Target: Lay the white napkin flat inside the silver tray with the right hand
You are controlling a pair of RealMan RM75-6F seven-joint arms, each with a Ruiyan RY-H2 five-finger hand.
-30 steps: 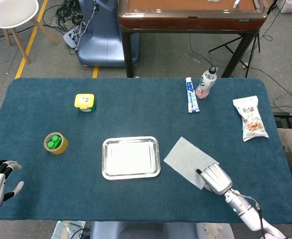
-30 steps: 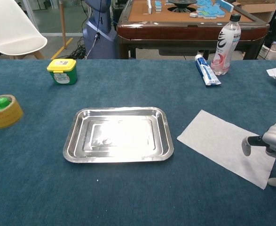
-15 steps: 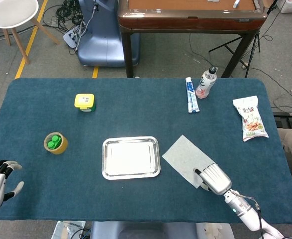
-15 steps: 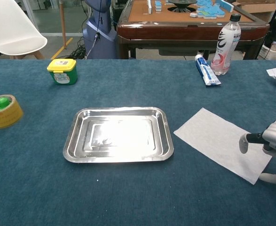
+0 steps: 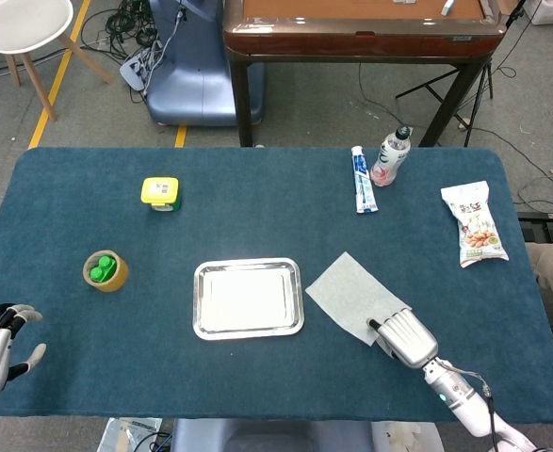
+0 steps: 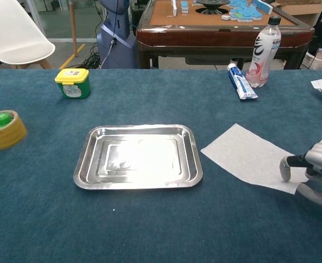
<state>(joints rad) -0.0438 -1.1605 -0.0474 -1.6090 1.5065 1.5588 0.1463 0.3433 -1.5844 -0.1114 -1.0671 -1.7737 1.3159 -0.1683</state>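
White napkin [image 6: 248, 158]: flat on cloth, right of silver tray [image 6: 83, 164], long axis diagonal; near corner pinched by right hand [image 6: 314, 167]; tray leftward.

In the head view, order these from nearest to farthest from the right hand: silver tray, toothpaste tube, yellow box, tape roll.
From the right hand:
1. Silver tray, just to its left.
2. Toothpaste tube, at the far edge.
3. Yellow box, far left.
4. Tape roll, leftmost.

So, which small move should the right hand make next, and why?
Probably close on the white napkin's near corner and lift it. The right hand rests on that corner, the napkin lies flat on the table right of the silver tray, not in it.
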